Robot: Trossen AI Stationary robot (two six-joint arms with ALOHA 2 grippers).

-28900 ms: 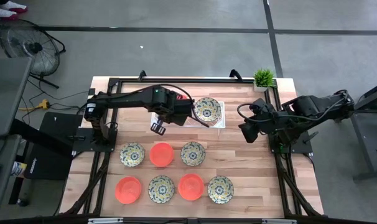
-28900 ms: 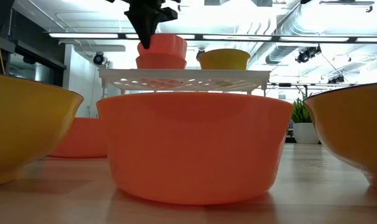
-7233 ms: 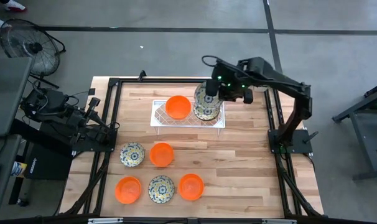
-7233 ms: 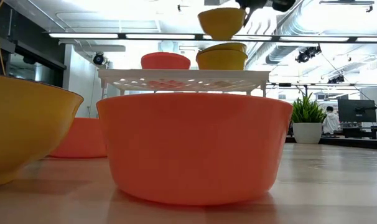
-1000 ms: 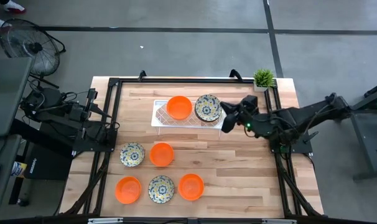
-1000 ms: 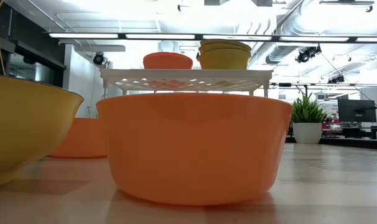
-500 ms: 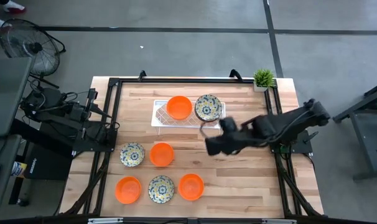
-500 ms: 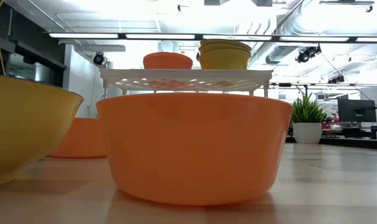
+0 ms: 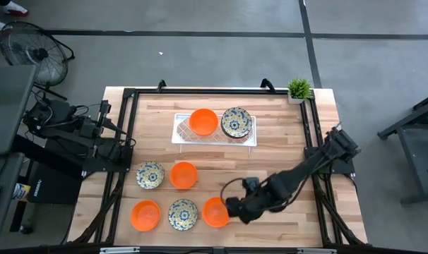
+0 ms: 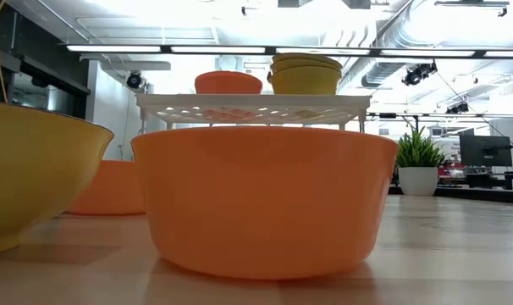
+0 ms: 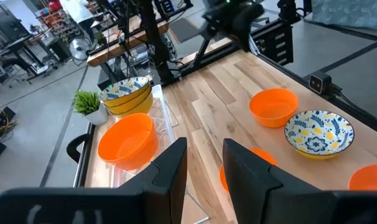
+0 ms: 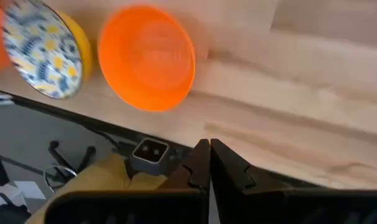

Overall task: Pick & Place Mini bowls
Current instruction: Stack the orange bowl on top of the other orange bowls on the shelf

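Grey concrete floor (image 9: 200, 42) all around, a standing fan (image 9: 34, 49) at the far left, strip lights (image 10: 214, 49) overhead, a potted plant (image 10: 417, 165) by the wooden counter (image 9: 284, 162)

The wooden table (image 9: 284, 159) carries a white tray (image 9: 179, 131) near its far edge; a potted plant (image 9: 298, 89) stands at the far right corner; five mini bowls (image 9: 183, 174) sit directly on the wood toward the near left.

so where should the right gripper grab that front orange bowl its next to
On the rim. The orange bowl sits upright and open, so come from above with one finger inside and one outside. The right gripper is at its right edge, the handiest side; a patterned bowl sits close on its left.
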